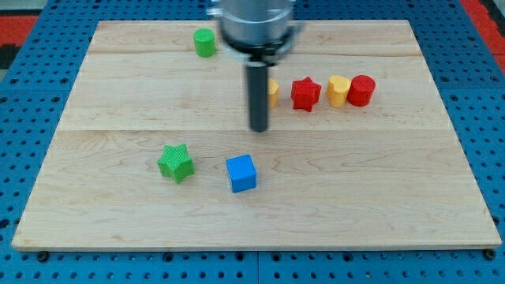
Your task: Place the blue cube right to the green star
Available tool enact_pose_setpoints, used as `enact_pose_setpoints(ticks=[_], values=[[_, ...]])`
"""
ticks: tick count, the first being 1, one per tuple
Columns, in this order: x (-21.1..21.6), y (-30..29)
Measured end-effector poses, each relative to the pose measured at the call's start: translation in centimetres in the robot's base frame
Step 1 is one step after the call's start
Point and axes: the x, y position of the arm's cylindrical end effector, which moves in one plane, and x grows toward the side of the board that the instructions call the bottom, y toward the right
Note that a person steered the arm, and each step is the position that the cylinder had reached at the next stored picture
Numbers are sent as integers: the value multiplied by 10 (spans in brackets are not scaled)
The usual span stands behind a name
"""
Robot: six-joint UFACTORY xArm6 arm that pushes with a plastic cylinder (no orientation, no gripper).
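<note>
The blue cube lies on the wooden board, below the middle. The green star lies to its left, a short gap between them. My tip is above the blue cube in the view and slightly to its right, apart from it. It touches no block.
A green cylinder stands near the view's top. To the right of the rod lie a yellow block, partly hidden by the rod, a red star, a yellow heart-like block and a red cylinder.
</note>
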Motion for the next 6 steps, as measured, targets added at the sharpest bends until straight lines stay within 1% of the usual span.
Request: enact_pose_setpoints(ticks=[1,2,3,4,5,6], values=[[43,53],[101,70],[134,19],[120,-23],[82,-48],[74,-70]])
